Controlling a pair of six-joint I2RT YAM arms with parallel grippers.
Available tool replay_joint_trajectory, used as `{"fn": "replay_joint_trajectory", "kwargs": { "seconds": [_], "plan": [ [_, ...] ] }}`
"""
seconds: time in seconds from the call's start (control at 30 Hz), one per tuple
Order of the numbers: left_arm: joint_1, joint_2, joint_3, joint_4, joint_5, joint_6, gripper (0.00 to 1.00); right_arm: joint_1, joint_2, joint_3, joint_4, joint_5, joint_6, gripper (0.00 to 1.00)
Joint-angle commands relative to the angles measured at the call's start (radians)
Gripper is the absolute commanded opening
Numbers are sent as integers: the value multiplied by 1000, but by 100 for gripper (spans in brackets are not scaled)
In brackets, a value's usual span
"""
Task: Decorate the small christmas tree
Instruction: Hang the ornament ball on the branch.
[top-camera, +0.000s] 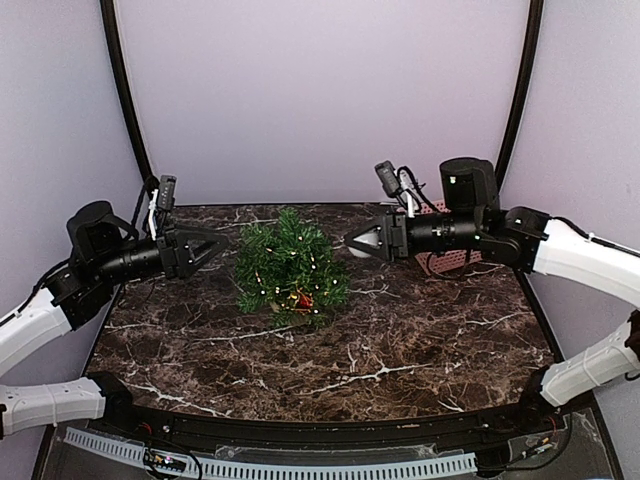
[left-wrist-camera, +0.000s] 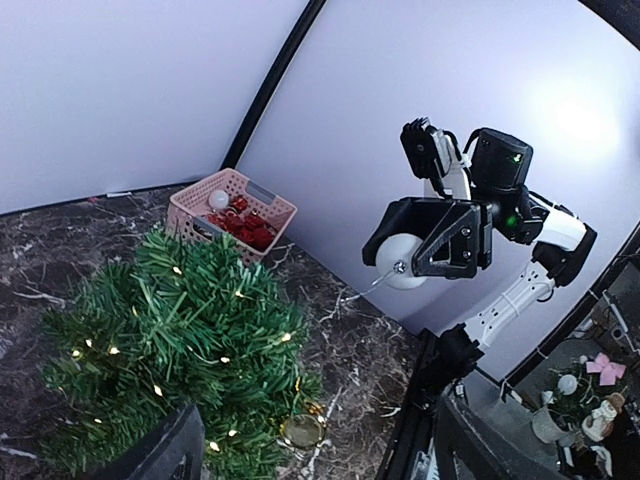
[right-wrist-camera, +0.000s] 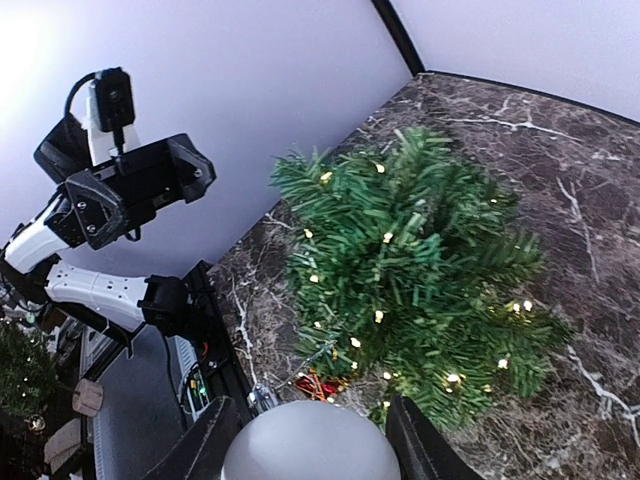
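Observation:
The small christmas tree (top-camera: 288, 262), dark green with tiny white lights, stands mid-table; it also shows in the left wrist view (left-wrist-camera: 170, 340) and the right wrist view (right-wrist-camera: 410, 270). My right gripper (top-camera: 358, 243) hovers just right of the tree, shut on a white ball ornament (top-camera: 367, 243), which fills the bottom of its wrist view (right-wrist-camera: 310, 445) between the fingers (right-wrist-camera: 422, 440). My left gripper (top-camera: 215, 248) is open and empty just left of the tree, level with its upper branches. A red and gold ornament (top-camera: 301, 297) hangs low on the tree's front.
A pink basket (left-wrist-camera: 232, 210) of red ornaments and one white ball stands at the back right, behind my right arm (top-camera: 470, 235). A gold ornament (left-wrist-camera: 302, 430) lies at the tree's foot. Walls close off the left, back and right.

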Motion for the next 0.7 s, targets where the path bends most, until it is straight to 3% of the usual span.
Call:
{"fn": "replay_joint_trajectory", "kwargs": {
  "seconds": [0.0, 0.17, 0.43, 0.67],
  "plan": [
    [-10, -3, -37, 100, 42, -154, 83, 52, 57, 69, 163, -12, -28, 42],
    [-8, 34, -12, 25, -42, -233, 82, 97, 153, 169, 183, -1, -88, 42],
    [19, 60, -2, 132, 22, -366, 75, 150, 273, 292, 199, 33, -215, 42],
    [175, 26, -70, 177, 92, -466, 66, 178, 389, 451, 115, 57, -333, 42]
  ]
}}
